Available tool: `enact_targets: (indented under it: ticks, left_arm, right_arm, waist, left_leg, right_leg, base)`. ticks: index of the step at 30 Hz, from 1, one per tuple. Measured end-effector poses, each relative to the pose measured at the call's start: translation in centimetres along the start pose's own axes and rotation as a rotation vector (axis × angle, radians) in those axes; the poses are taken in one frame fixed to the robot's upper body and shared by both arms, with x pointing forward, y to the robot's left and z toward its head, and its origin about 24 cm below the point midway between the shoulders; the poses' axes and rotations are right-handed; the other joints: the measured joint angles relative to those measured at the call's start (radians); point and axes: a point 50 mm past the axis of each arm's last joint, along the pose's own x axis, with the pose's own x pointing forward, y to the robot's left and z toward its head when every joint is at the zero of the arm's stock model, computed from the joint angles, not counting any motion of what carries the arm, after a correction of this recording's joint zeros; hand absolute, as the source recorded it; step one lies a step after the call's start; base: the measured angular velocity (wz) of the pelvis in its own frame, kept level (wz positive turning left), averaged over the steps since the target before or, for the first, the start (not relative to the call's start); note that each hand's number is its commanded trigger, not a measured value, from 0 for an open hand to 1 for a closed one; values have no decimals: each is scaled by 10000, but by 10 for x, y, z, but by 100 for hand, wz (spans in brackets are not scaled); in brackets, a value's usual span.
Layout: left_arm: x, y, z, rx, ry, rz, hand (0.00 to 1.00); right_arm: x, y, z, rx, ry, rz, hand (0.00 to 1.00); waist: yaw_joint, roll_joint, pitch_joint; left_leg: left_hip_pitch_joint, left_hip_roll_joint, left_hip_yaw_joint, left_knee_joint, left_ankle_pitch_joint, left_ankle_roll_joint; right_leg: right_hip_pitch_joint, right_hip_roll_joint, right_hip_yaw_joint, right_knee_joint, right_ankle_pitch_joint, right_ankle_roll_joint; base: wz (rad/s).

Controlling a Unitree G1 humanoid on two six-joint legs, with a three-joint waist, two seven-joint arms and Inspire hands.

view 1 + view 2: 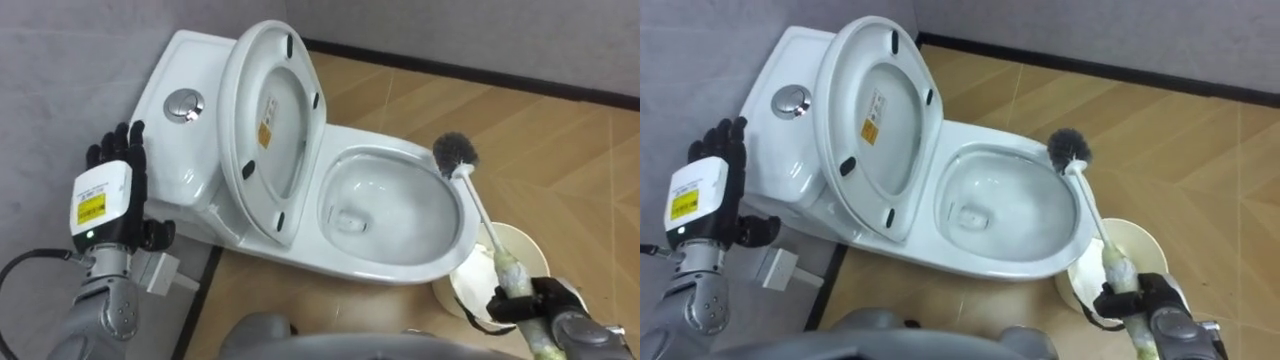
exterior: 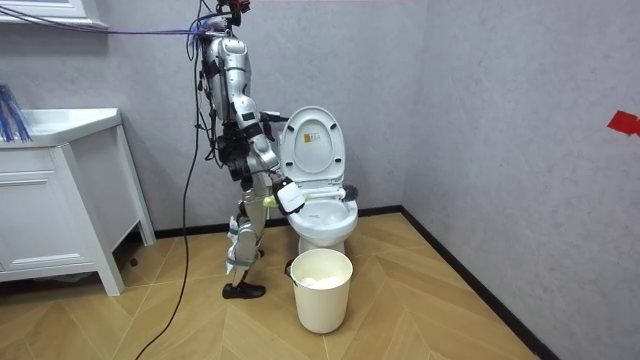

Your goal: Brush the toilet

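Right now the robot is standing close beside the toilet point(image 1: 300, 255), on the room view's left of it, and looking down into the bowl point(image 1: 400, 225). The seat and lid point(image 1: 270, 130) are standing raised together at the bowl's 10 o'clock, leaning back against the tank point(image 1: 175, 150). The right hand point(image 1: 525, 300) is showing at the bowl's 4 o'clock, with its dark fingers curling tightly round the thick cream lower end of the toilet brush point(image 1: 487, 225). The brush's thin white handle is slanting up from that hand toward 11 o'clock. Its grey bristle head point(image 1: 455, 152) is sitting at the bowl's rim at about 2 o'clock, outside the water; I cannot tell whether the bristles are touching the porcelain. A cream bucket point(image 1: 525, 250) is standing on the wooden floor point(image 1: 560, 150) just beside the bowl at 4 o'clock, directly under the handle and the gripping hand. The left hand point(image 1: 112, 190) is hanging at 8 o'clock from the round flush button point(image 1: 184, 104), beside the tank, with its fingers pointing straight up, spread and holding nothing. A white cabinet point(image 2: 50, 210) is standing well apart, at the room view's left.
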Motion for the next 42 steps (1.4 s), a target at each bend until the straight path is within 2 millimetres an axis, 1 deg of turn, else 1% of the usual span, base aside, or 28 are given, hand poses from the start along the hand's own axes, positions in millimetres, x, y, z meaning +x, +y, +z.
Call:
enact_targets:
  ticks: [4, 8, 9, 10, 12, 13, 15, 16, 18, 19, 21, 22, 24, 27, 29, 32, 34, 35, 38, 40, 41, 42]
  left_arm:
    - [0, 0, 0, 287, -123, -44, 0]
    - [2, -13, 4, 292, -210, -534, 0]
    - [2, -17, 5, 307, -251, -741, 0]
    - [2, -20, 6, 326, -281, -848, 0]
    - [1, -24, 12, 300, -555, -1028, 0]
    - [1, -25, 14, 304, -654, -1079, 0]
    - [6, -23, 18, 318, -835, -986, 0]
    - [7, -23, 18, 344, -867, -986, 0]
    - [9, -21, 17, 508, -1013, -1006, 0]
    - [10, -21, 17, 578, -1069, -1031, 0]
    - [14, -20, 17, 815, -1325, -932, 0]
    - [15, -20, 18, 819, -1341, -875, 0]
    - [19, -18, 21, 831, -1473, -615, 0]
    - [28, -12, 24, 864, -1647, -293, 0]
    - [30, -10, 25, 794, -1650, -103, 0]
    - [38, -6, 29, 836, -1835, 310, 0]
    - [42, -2, 30, 912, -1986, 554, 0]
    - [45, 2, 32, 966, -2137, 782, 0]
    - [55, 12, 38, 1061, -2479, 1381, 0]
    - [62, 19, 43, 1162, -2750, 1760, 0]
    - [67, 24, 47, 1215, -2931, 1995, 0]
    - [72, 29, 51, 1211, -3083, 2242, 0]
  right_arm:
    - [0, 1, 6, -1048, -245, 37, 100]
    - [2, 2, 18, -3313, -653, 73, 100]
    - [2, 4, 23, -3883, -793, 101, 100]
    - [3, 5, 24, -4220, -852, 95, 100]
    - [2, 8, 32, -5478, -1222, 22, 100]
    - [2, 10, 34, -5748, -1329, 0, 100]
    - [2, 14, 43, -7107, -1808, -59, 100]
    - [2, 15, 46, -7465, -1917, -85, 100]
    - [1, 18, 54, -8507, -2328, -176, 100]
    - [1, 19, 56, -8733, -2419, -223, 100]
    - [0, 22, 65, -9476, -2816, -374, 100]
    - [0, 22, 66, -9558, -2871, -454, 100]
    - [-1, 20, 72, -9796, -3082, -730, 100]
    - [-2, 14, 77, -10045, -3297, -999, 100]
    - [-3, 11, 82, -10008, -3499, -1209, 100]
    - [-3, 7, 80, -9692, -3439, -1341, 100]
    - [-1, 5, 80, -9442, -3303, -1394, 100]
    - [-1, 2, 85, -9292, -3353, -1542, 100]
    - [0, -11, 97, -9310, -3385, -1905, 100]
    - [0, -20, 105, -9378, -3403, -2158, 100]
    - [0, -27, 111, -9465, -3442, -2360, 100]
    - [-1, -34, 120, -9639, -3537, -2618, 100]
  waist:
    - [-26, -4, 7]
    - [11, 31, -5]
    - [2, 63, 36]
    - [7, 76, 40]
    - [15, 113, 28]
    - [-4, 114, 27]
    - [68, 111, 31]
    - [85, 116, 28]
    - [240, 133, 28]
    - [243, 125, 47]
    - [265, 129, 46]
    - [277, 92, 70]
    - [436, 60, 85]
    - [487, 24, 98]
    - [496, -10, 96]
    - [526, -34, 106]
    - [496, -79, 128]
    - [490, -102, 141]
    - [515, -93, 148]
    - [538, -150, 189]
    - [588, -141, 192]
    - [671, -81, 216]
  left_leg:
    - [-92, 3, 15, 205, -1, 1]
    - [-332, 4, 39, 311, -2, 2]
    - [-376, 6, 39, 315, -2, 2]
    - [-427, 6, 40, 329, -2, 2]
    - [-830, 33, 38, 517, -2, 3]
    - [-907, 42, 39, 519, -2, 3]
    - [-1144, 57, 54, 525, -1, 5]
    - [-1181, 59, 59, 527, 0, 6]
    - [-1380, 91, 138, 610, 1, 7]
    - [-1451, 94, 138, 643, 1, 7]
    - [-1813, 81, 140, 660, 39, 56]
    - [-1900, 81, 142, 661, 43, 63]
    - [-2211, 78, 229, 775, 50, 75]
    - [-2749, 81, 225, 1023, 53, 84]
    - [-3070, 82, 223, 1055, 83, 119]
    - [-3587, 90, 173, 1382, 95, 137]
    - [-3868, 84, 170, 1513, 111, 164]
    - [-4136, 66, 172, 1608, 130, 195]
    - [-4871, 78, 170, 1840, 240, 305]
    - [-5258, 44, 177, 1940, 321, 361]
    - [-5562, 48, 176, 2054, 352, 385]
    - [-5794, 77, 175, 2088, 388, 402]
  right_leg:
    - [-3, -3, 22, 16, -2, -2]
    - [-281, -20, 56, 173, -16, -7]
    - [-345, -24, 67, 232, -15, -8]
    - [-381, -23, 61, 236, -15, -8]
    - [-708, -7, 47, 320, -6, -20]
    - [-807, 2, 53, 339, 4, -35]
    - [-1113, -15, 40, 501, 12, -49]
    - [-1156, -17, 42, 509, 16, -55]
    - [-1384, -7, 149, 571, 25, -72]
    - [-1451, -9, 154, 609, 26, -71]
    - [-1852, -29, 162, 699, 56, -82]
    - [-1939, -28, 166, 710, 68, -79]
    - [-2318, -63, 279, 884, 78, -81]
    - [-2808, -113, 284, 1175, 77, -84]
    - [-3134, -123, 282, 1271, 99, -123]
    - [-3557, -145, 261, 1495, 110, -141]
    - [-3829, -181, 248, 1612, 114, -148]
    - [-4092, -227, 240, 1746, 115, -150]
    - [-4755, -301, 116, 1910, 231, -184]
    - [-5169, -394, 91, 2111, 271, -195]
    - [-5456, -416, 88, 2229, 301, -206]
    - [-5660, -420, 49, 2262, 359, -238]
  base:
    - [-3]
    - [0]
    - [0]
    - [4]
    - [6]
    - [5]
    - [0]
    - [-7]
    - [-12]
    - [-4]
    - [3]
    - [0]
    - [-10]
    - [1]
    - [2]
    - [4]
    - [4]
    - [3]
    - [4]
    - [8]
    - [0]
    - [0]
